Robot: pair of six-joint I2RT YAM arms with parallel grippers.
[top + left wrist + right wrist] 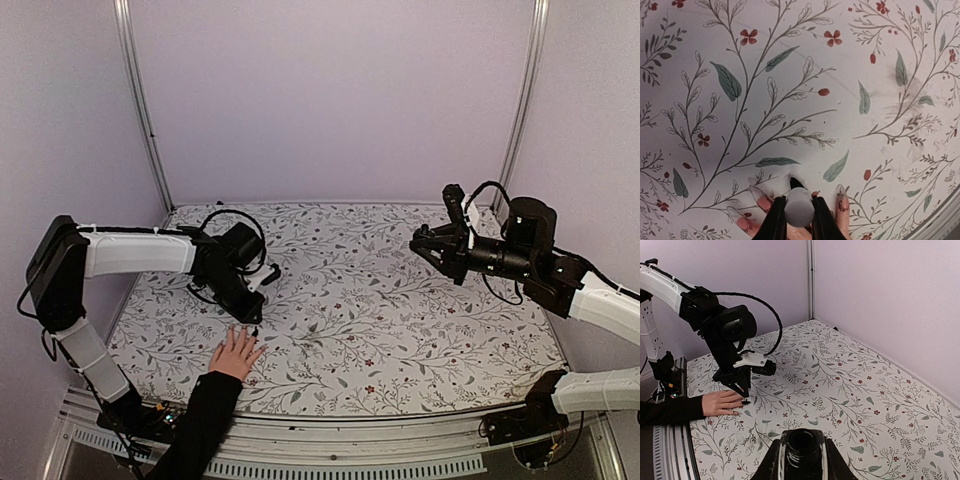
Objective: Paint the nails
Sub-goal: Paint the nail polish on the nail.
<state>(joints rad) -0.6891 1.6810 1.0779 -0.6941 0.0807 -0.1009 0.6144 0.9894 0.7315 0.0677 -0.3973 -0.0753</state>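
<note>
We are looking at a hand (237, 352) that is lying flat on the flowered table (420, 330) near its front left edge, fingers spreading toward the middle, a black sleeve (195, 420) trailing back off the edge. The left end effector (248, 312) is hanging directly over those fingertips, pointing down, and it is pinching the white cap of a brush (799, 206) between its fingers. In the left wrist view the nails (841, 190) are showing at the bottom of the picture, fanning out on both sides of the cap. The dark point just past the cap is a fingernail painted black. We cannot tell whether the brush tip is touching a nail. One nail to the right of the cap is carrying reddish marks; the ones to the left are looking pale. The right end effector (420, 243) is hovering well apart, above the right side of the table, and it is gripping a small dark bottle (802, 446) with its open mouth facing the wrist camera.
</note>
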